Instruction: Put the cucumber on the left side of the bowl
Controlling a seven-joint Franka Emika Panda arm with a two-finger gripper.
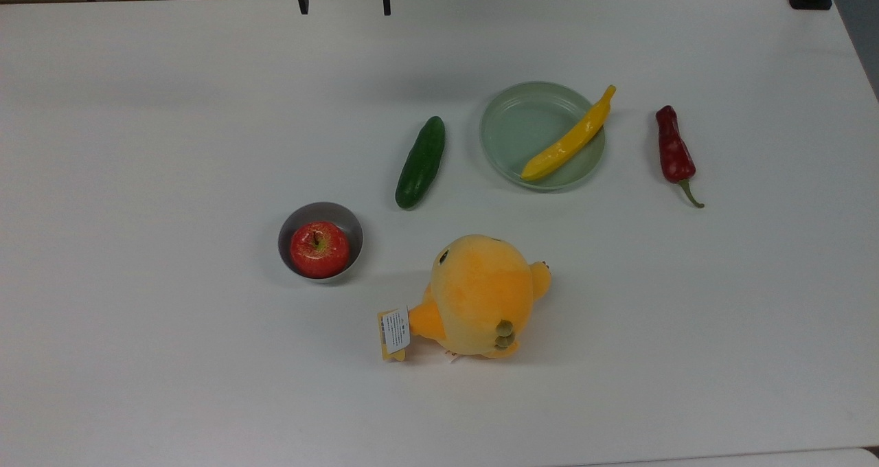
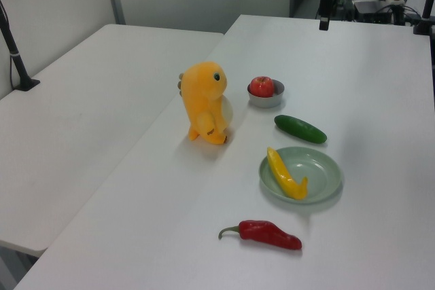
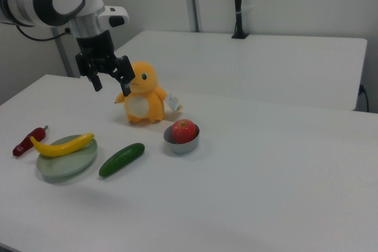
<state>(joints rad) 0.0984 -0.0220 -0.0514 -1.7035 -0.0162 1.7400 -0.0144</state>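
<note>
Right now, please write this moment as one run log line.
gripper: open, raised, empty | cucumber: on table between bowl and plate | step: not grasped

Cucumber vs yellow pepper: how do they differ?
The cucumber is dark green, straight and smooth with rounded ends; the yellow pepper is curved and tapers to a point. The cucumber lies flat on the bare table; the yellow pepper rests in the pale green plate, one end over the rim. Both are elongated and untouched.
</note>
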